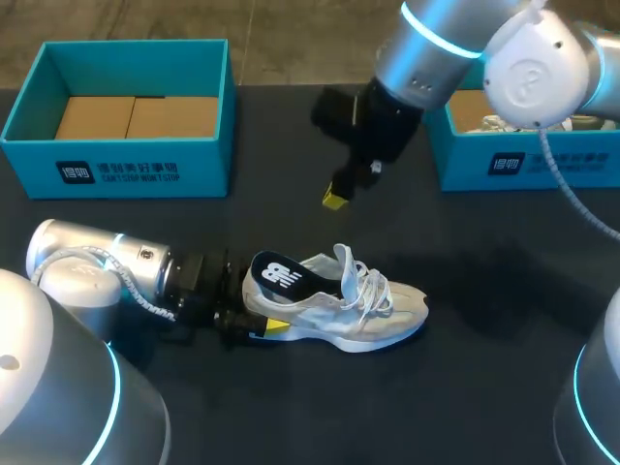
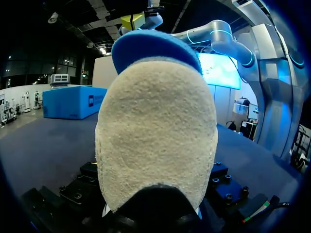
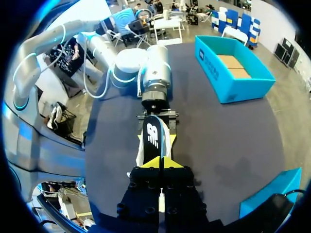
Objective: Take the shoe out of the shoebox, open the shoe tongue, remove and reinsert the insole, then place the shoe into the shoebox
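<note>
Head view: the shoe (image 1: 363, 308) is clamped at its heel by the left hand (image 1: 260, 325); the floppy insole (image 1: 277, 275) should be pinched by its raised edge with the closed, empty right hand (image 1: 335, 199).

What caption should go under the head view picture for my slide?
Left gripper grips the shoe by its heel on the table; right gripper hovers shut above it.

White mesh lace-up sneaker (image 1: 363, 312) sits upright mid dark table (image 1: 465, 387), toe to 3 o'clock, heel to 9. Dark insole with white logo (image 1: 278, 276) sticks up out of the heel end. Left gripper (image 1: 263, 325) grips the heel from 9 o'clock. Right gripper (image 1: 336, 197) hangs at the sneaker's 12, apart from it. Open teal cardboard shoebox (image 1: 116, 167) at 10 o'clock, second teal box (image 1: 523, 163) at 2.
</note>
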